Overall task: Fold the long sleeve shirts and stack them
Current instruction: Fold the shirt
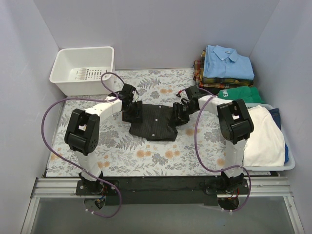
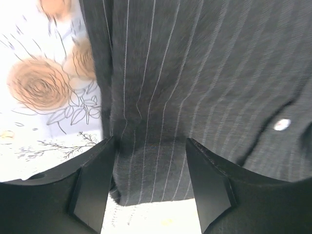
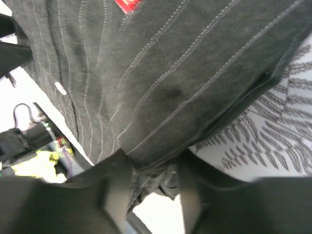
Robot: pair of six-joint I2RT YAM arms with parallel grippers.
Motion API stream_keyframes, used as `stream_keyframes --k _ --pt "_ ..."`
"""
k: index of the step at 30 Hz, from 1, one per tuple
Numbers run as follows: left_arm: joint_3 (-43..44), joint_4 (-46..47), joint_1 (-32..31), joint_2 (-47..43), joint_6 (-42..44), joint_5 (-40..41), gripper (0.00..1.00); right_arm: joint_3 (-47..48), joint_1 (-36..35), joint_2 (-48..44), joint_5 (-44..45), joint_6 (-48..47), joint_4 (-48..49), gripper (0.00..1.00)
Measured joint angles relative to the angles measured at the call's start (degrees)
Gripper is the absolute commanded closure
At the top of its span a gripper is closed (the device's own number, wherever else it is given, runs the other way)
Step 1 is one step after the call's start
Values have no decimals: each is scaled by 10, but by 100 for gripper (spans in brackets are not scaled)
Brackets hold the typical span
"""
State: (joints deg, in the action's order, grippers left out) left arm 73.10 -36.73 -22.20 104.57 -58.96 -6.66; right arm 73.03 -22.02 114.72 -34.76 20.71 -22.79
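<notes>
Pinstriped shirt spans the two tools: left gripper is part open over it, right gripper pinches bunched cloth. From above, both sets of fingertips are hidden.

One desk with a floral-print cover. Two white-and-black robot arms: the left arm and the right arm. Two purple cables: the left cable and the right cable.

One black-charcoal pinstriped button-up cloth shirt lies between the arms. The left wrist view shows one small pale button on it. The right wrist view shows one pale button and one red label.

Two containers: one white plastic basket and one pale blue plastic bin. The bin holds one white cloth and one dark blue cloth.

The folded stack counts one light blue collared shirt, at least one plaid shirt and one green garment. How many plaid layers there are cannot be told.
</notes>
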Motion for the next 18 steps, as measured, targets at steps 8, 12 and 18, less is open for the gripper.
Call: stream_keyframes --k 8,12,18 --pt "-25 12 0 19 -2 -7 44 -1 2 26 -19 7 7 99" --pt "-18 8 3 18 -5 -3 42 -4 2 19 -4 7 5 99" --pt "44 1 15 2 -13 5 40 -11 16 -17 62 -18 -38 99"
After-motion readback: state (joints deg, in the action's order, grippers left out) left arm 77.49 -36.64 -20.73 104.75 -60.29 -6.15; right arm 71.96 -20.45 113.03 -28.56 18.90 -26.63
